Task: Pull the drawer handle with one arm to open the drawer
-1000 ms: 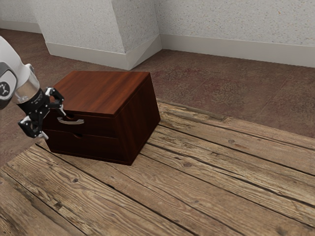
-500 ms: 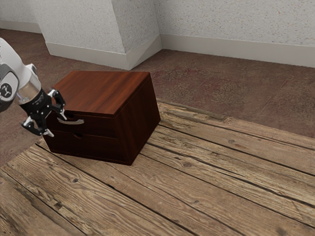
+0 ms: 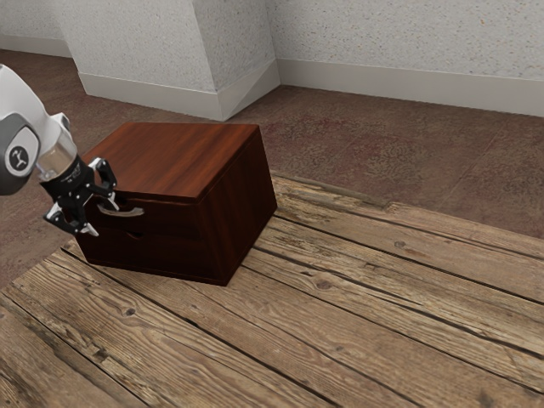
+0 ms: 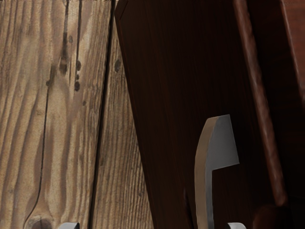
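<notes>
Wooden planks, pale and knotted, make up the surface (image 3: 340, 340) that spreads out in front of the dark red-brown wooden two-drawer cabinet (image 3: 183, 157). The cabinet sits at the surface's far corner. On its front face the upper drawer (image 3: 174, 218) stands slightly out from the lower drawer (image 3: 153, 251) beneath it, so I judge it already pulled a little. The black two-finger claw (image 3: 95, 204) is at that front face, on the end of the curved grey metal handle (image 3: 123, 210) farther from the cabinet's visible side panel. The claw is spread. In the wrist view its pale fingertips (image 4: 237, 225) stand well apart, and the handle (image 4: 213, 157) rises between them, nearer one tip, with neither tip clearly pinching it. The handle's long axis runs level along the drawer front, crossing the line from finger to finger. Closing should therefore catch the bar from above and below, and the pull would then go straight away from the cabinet front. Behind the cabinet lie the reddish-brown speckled floor (image 3: 382, 144) and the white textured wall (image 3: 382, 34).
</notes>
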{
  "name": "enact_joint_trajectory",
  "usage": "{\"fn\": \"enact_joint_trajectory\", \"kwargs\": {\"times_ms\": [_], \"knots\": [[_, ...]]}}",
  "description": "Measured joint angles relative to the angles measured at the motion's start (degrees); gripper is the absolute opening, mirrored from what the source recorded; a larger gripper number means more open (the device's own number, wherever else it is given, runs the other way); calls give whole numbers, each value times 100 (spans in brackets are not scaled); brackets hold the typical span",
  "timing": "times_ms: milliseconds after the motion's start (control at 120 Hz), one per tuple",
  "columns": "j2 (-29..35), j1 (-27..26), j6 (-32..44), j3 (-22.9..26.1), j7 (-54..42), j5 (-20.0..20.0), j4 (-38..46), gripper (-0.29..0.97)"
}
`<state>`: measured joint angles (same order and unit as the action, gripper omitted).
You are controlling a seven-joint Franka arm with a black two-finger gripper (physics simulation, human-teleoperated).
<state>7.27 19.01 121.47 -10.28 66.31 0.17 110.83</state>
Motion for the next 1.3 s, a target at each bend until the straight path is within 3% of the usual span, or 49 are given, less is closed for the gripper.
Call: {"fn": "enact_joint_trajectory", "kwargs": {"times_ms": [375,1300], "knots": [[60,-2,108,3,-51,-59,243,36],[1233,218,216,-3,-23,-13,1496,35]]}}
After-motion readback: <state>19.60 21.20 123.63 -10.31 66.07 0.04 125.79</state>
